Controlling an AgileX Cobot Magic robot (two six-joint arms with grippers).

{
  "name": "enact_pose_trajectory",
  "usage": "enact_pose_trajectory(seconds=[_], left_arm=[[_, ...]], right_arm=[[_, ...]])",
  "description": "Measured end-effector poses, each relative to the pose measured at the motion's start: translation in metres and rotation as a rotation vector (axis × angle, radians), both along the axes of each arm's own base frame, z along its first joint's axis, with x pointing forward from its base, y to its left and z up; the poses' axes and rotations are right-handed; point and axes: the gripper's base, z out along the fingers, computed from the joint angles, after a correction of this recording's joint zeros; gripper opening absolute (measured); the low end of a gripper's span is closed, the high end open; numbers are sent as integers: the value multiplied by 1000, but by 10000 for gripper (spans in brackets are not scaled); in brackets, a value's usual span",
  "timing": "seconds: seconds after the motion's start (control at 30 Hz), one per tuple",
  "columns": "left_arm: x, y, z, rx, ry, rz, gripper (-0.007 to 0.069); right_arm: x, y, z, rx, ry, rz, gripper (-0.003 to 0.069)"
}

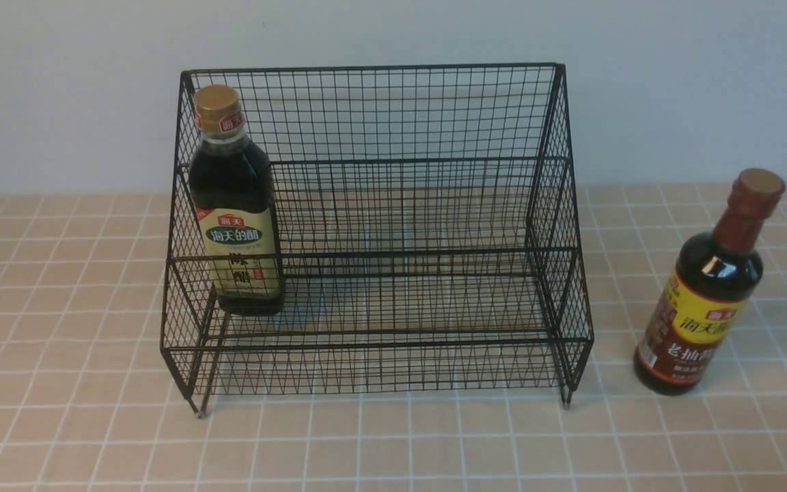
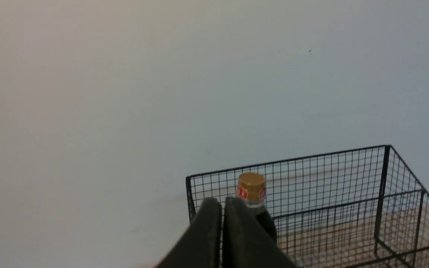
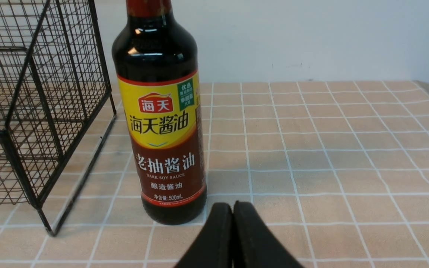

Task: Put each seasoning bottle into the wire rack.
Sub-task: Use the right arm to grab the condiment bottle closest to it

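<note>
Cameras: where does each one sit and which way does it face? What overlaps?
Front view: on the robot's side between the arms, looking forward and down at the wire rack, gold-cap bottle inside its left end, red-neck bottle on the table to its right; no arm shows.
Left wrist view: behind the shut left gripper, facing the wall, rack top and gold cap.
Right wrist view: low, behind the shut right gripper, facing the red-neck bottle.
Shared: rack in all three; each bottle in front plus one wrist view.

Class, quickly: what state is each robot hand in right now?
Left hand: closed, holding nothing.
Right hand: closed, holding nothing.
</note>
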Motion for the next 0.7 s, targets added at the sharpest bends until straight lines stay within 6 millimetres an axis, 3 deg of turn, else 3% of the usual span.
enact_pose_trajectory(seconds=[0.07, 0.2, 0.23, 0.3, 0.33, 0.47, 0.6, 0.7], left_arm=[[-2, 0, -17, 40, 9, 15, -7], [-4, -2, -70, 128, 24, 40, -7], [-1, -2, -92, 166, 51, 51, -7], [0, -3, -113, 186, 70, 59, -7], [4, -3, -137, 194, 118, 63, -7], [11, -4, -177, 202, 218, 70, -7], [13, -4, -200, 167, 291, 66, -7], [12, -5, -203, 137, 318, 70, -7]], right_arm=[[0, 0, 0, 0, 0, 0, -15], [0, 0, 0, 0, 0, 0, -15], [0, 0, 0, 0, 0, 0, -15], [0, 0, 0, 0, 0, 0, -15], [0, 0, 0, 0, 0, 0, -15], [0, 0, 0, 0, 0, 0, -15], [0, 0, 0, 0, 0, 0, -15], [0, 0, 0, 0, 0, 0, -15]])
